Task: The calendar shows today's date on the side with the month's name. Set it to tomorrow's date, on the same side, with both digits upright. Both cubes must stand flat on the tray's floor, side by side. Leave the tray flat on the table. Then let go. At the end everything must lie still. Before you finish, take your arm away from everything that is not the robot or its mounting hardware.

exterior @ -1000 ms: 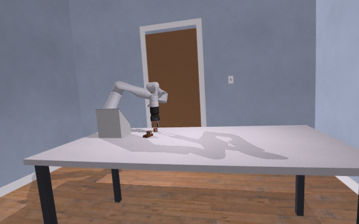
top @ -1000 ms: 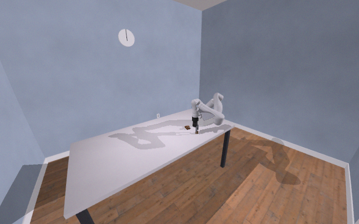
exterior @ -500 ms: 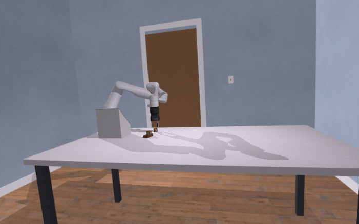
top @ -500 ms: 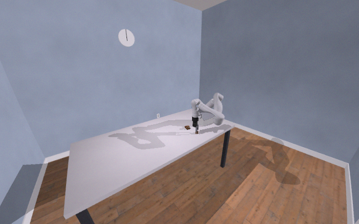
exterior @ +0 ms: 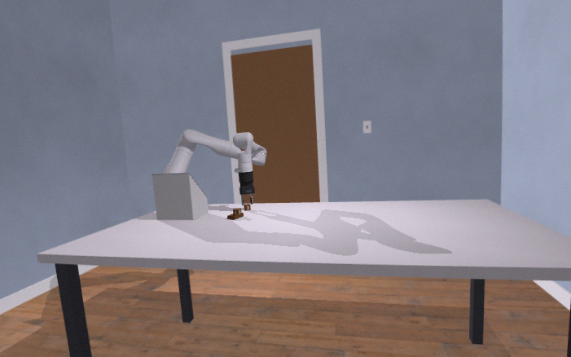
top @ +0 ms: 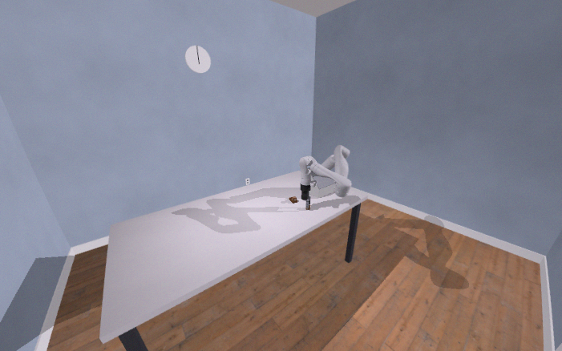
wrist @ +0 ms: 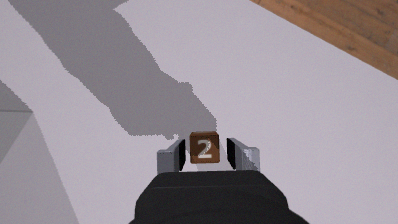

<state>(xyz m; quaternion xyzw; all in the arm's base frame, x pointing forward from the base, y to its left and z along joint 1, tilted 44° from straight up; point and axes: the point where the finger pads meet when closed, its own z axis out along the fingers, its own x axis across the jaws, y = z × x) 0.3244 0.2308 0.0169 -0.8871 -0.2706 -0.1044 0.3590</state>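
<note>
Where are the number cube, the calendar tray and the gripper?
Number cube point(wrist: 204, 148): wrist view, on its top face showing 2.
Calendar tray point(exterior: 234, 215): exterior view, on its brown side.
Gripper point(wrist: 204, 153): wrist view, midway between its open fingers.

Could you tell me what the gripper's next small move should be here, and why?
Probably close the fingers on the cube. In the wrist view the open gripper straddles it, a finger on either side with a gap on each, so nothing is held. The cube stands on the table with a 2 on top, outside the tray, and must be gripped before it can go back.
</note>
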